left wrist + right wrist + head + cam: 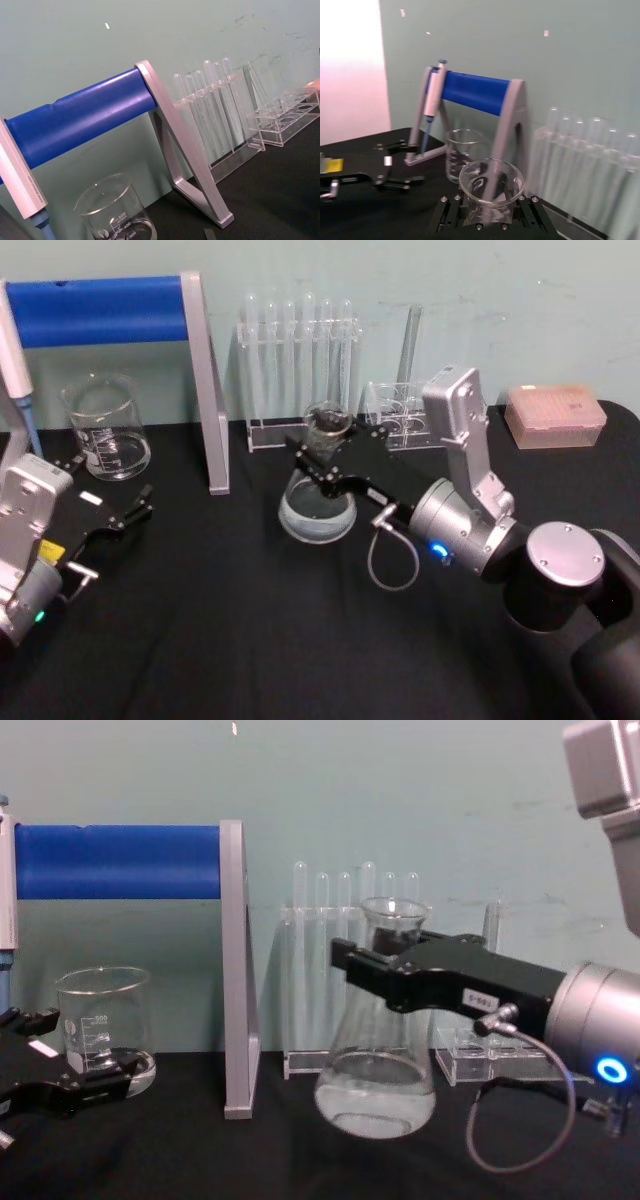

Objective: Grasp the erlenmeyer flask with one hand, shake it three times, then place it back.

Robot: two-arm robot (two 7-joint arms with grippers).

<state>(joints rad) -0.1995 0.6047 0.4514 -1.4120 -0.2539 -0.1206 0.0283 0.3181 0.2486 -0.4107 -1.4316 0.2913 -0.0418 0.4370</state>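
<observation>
The erlenmeyer flask [317, 512] is clear glass with a little liquid in its wide base. It is mid-table, in front of the test-tube rack. My right gripper [330, 442] reaches in from the right and is shut on the flask's neck just below the rim. In the chest view the flask [375, 1075] leans slightly in the right gripper [385, 960], its base well above the black table. The right wrist view looks down on the flask's rim [491, 181] between the black fingers [535, 216]. My left gripper [122, 512] rests open at the near left, holding nothing.
A glass beaker [105, 430] stands at the back left beside a grey stand with a blue bar [100, 308] that holds a pipette [16, 360]. A test-tube rack [300, 370], a smaller acrylic rack [395, 415] and a pink tip box [555, 415] line the back.
</observation>
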